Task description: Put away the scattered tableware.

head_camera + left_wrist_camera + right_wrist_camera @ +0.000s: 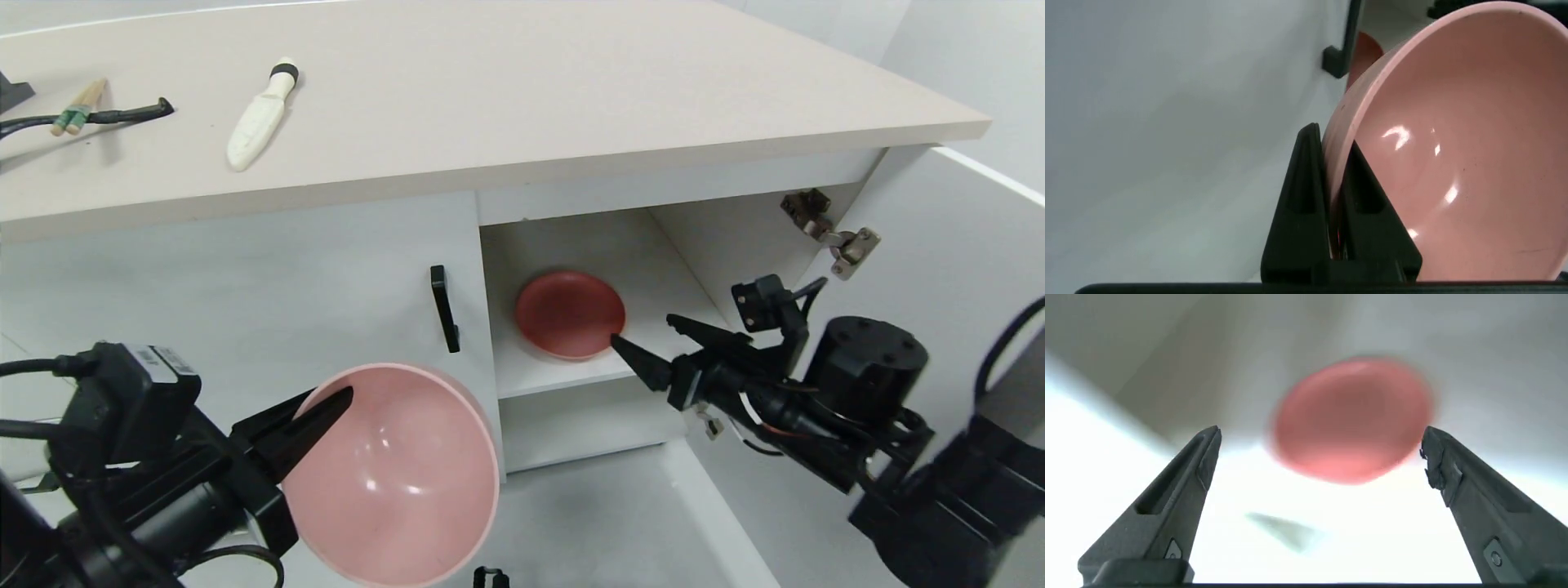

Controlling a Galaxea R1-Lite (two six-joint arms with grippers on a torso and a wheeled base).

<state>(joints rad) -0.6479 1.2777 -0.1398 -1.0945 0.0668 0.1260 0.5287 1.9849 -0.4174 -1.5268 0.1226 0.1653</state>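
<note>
The left gripper [339, 398] pinches only the rim of the pink bowl [408, 482] near the door handle [443, 309], and the right gripper [645, 331] stands open before the shelved red plate [569, 314], so the bowl may slip or clip that handle.

Red plate [1351, 416] is blurred in the right wrist view, rim detail unreadable. In the left wrist view it's a sliver behind the pink bowl [1454, 139], which is itself cropped by the frame edges. In the head view the right pincer [643, 329] tip overlaps the plate's near rim. Chopsticks [79, 106] run over a black cable [131, 113]. A dark object [12, 90] at the counter's [490, 98] left end is cropped, can't ID.
</note>
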